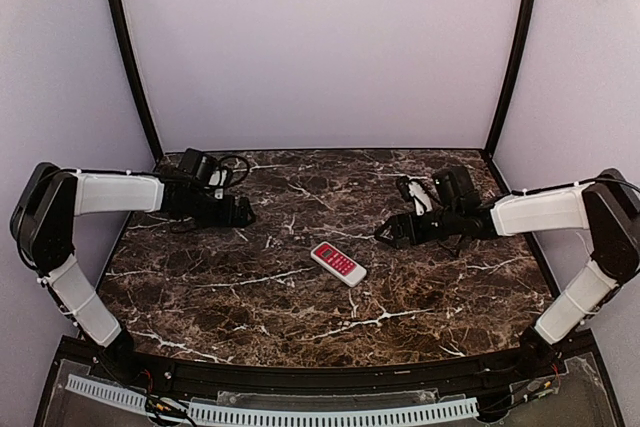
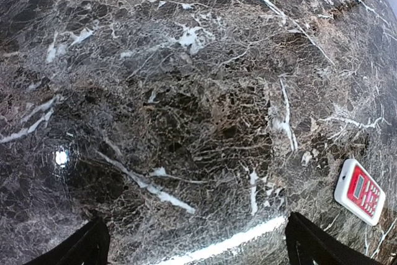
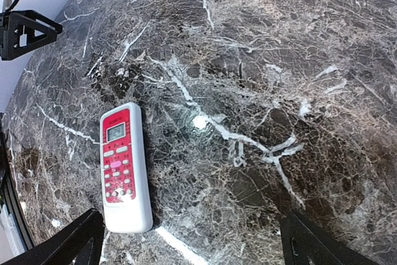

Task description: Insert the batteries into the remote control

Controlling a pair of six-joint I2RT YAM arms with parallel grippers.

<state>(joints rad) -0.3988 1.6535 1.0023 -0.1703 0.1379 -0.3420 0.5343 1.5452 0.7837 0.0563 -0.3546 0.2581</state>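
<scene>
Seemingly light, stiff and slippery, the flat white red-faced remote control (image 1: 338, 264) on the marble bench (image 1: 250, 292) suits a pinch across its long edges; left hand (image 1: 245, 212) and right hand (image 1: 385, 235) gape empty

Top view: high at near edge, looking down over table (image 1: 250, 297). Wrist views: close, tilted onto its surface. All three share remote control (image 1: 338, 264).

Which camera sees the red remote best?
The right wrist view: the remote control lies close, face up, with its screen and buttons clear. The top view shows it small, mid-table. The left wrist view catches it small at the right edge.
</scene>
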